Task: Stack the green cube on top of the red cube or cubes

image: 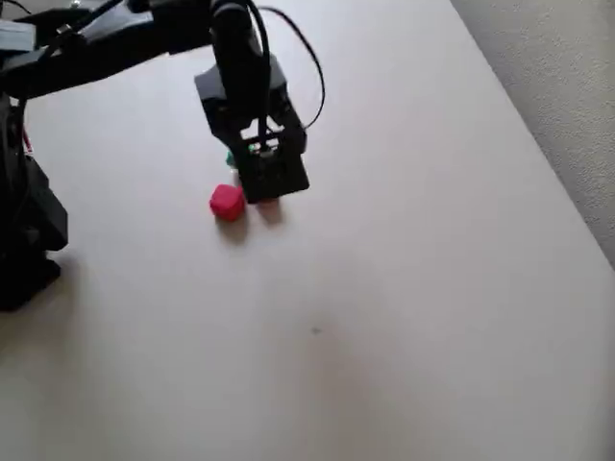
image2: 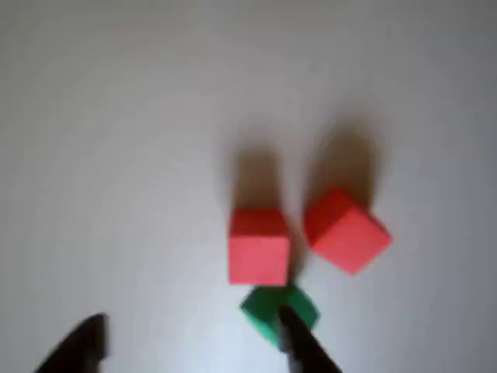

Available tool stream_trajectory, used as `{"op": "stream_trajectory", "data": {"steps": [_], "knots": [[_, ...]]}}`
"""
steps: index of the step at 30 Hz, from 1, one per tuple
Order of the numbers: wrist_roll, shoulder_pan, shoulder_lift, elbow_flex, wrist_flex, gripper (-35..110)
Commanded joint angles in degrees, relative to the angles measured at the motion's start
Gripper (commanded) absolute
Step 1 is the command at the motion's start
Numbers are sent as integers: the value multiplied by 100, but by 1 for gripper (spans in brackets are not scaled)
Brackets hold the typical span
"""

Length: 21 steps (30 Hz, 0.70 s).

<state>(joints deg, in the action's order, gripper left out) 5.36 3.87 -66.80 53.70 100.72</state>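
Your gripper [image2: 194,346] hangs with its fingers apart, the green cube [image2: 273,311] just inside the right finger in the wrist view. Green lies touching the nearer side of one red cube [image2: 258,245]; the other red cube [image2: 345,229] sits just right of that.

Matt cubes on a smooth pale tabletop

2 red cubes [image2: 258,246] and 1 green cube [image2: 273,309] look matt; the table [image: 404,288] smooth, faintly sheened; the gripper [image: 264,163] dull black plastic.
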Motion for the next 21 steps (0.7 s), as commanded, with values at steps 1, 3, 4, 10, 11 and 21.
{"op": "stream_trajectory", "data": {"steps": [1,3,4,10,11,21], "knots": [[123,-70,-88,-870,448,33],[123,-35,-308,-817,510,33],[167,-26,-492,-738,510,33],[290,-97,-2391,-272,536,26],[272,-123,-2848,-132,536,22],[-211,-264,-8288,3331,35,-2]]}}
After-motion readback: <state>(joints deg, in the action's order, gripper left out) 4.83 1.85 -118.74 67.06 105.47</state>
